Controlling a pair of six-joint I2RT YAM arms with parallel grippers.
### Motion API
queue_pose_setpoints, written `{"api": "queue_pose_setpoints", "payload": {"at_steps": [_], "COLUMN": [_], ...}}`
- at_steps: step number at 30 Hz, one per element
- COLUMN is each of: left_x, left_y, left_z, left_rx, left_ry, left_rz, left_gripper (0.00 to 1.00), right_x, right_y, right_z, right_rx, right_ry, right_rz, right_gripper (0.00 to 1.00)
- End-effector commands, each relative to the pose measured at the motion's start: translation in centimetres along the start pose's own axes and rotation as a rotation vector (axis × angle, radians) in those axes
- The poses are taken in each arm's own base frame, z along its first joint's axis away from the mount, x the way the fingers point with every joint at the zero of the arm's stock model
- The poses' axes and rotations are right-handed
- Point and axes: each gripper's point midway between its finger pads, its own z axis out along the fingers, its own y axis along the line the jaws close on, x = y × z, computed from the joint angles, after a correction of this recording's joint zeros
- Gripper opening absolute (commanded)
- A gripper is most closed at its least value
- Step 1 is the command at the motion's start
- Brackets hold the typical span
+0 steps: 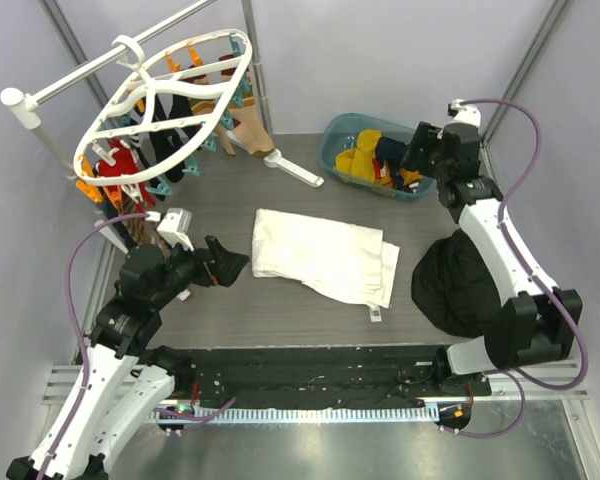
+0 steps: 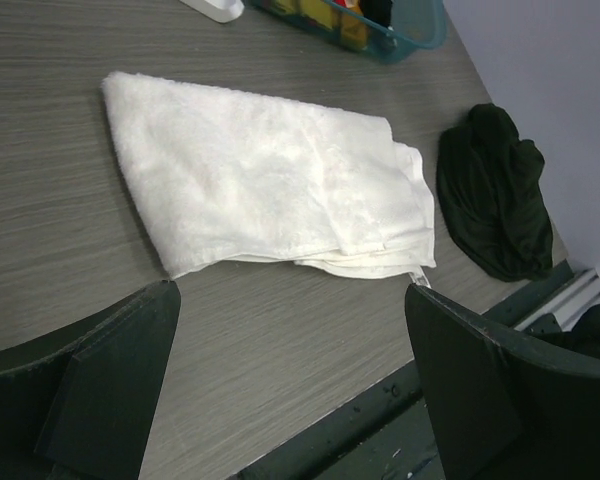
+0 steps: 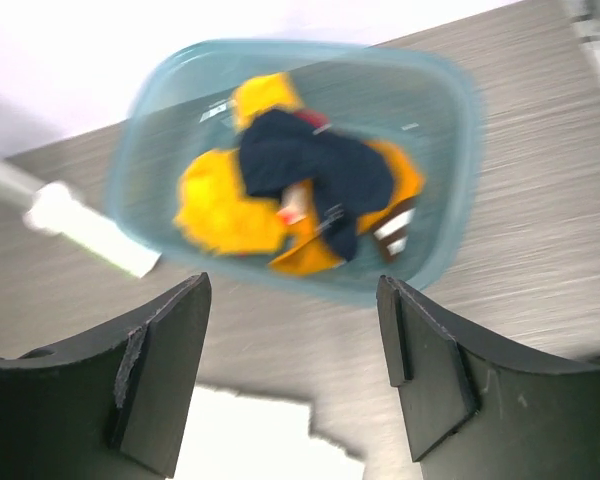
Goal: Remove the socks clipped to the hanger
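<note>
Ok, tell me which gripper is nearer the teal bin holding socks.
Right. The right gripper hangs over the right end of the teal bin, jaws open. The left gripper is far off, beside the left edge of the white cloth.

Worktop [image 1: 300, 315]: matt wood-grain finish. Cloth [image 1: 325, 255] on worktop: soft white fabric. Hanger [image 1: 80, 152]: smooth white plastic. Bin [image 3: 450, 230]: translucent plastic, probably glossy.

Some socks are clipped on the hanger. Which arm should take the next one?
Left. The hanger with its socks stands on the left side, nearest the left pincer, which is open and empty. The right pincer, also open, hovers over the bin at the far right.
</note>
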Motion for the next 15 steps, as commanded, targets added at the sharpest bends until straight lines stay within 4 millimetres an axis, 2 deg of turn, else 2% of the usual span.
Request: {"api": "queue_pose_setpoints", "payload": {"at_steps": [1,2,3,4,10,12,15], "left_x": [-0.7,-0.4,-0.4,-0.7,-1.3,-2.2,-3.3], "left_y": [2.6,3.2,3.7,4.9,7.3,8.7,9.6], "left_z": [-1.3,-1.7,-2.0,-2.3,-4.6,-5.9,-6.5], "left_rx": [-0.164,-0.195,-0.228,-0.295,-0.453,-0.559,-0.631], "left_ry": [-0.067,-0.070,-0.079,-0.107,-0.164,-0.197,-0.214], "left_rz": [-0.036,-0.044,-0.060,-0.065,-0.076,-0.062,-0.020], "left_gripper": [1.00,1.00,1.00,1.00,1.00,1.00,1.00], "right_x": [0.3,1.1,0.6,1.3,3.6,4.8,5.7], "right_y": [5.4,6.2,7.0,8.6,13.3,15.6,18.6], "right_z": [-3.7,-4.1,-5.4,-6.4,-10.1,-11.5,-13.6], "right_rx": [-0.223,-0.257,-0.294,-0.340,-0.494,-0.563,-0.660], "right_ry": [-0.023,-0.020,-0.046,-0.045,-0.044,-0.029,-0.035], "right_rz": [0.037,0.031,0.031,0.015,0.028,0.029,0.021], "right_gripper": [0.75,0.75,0.75,0.75,0.74,0.73,0.73]}}
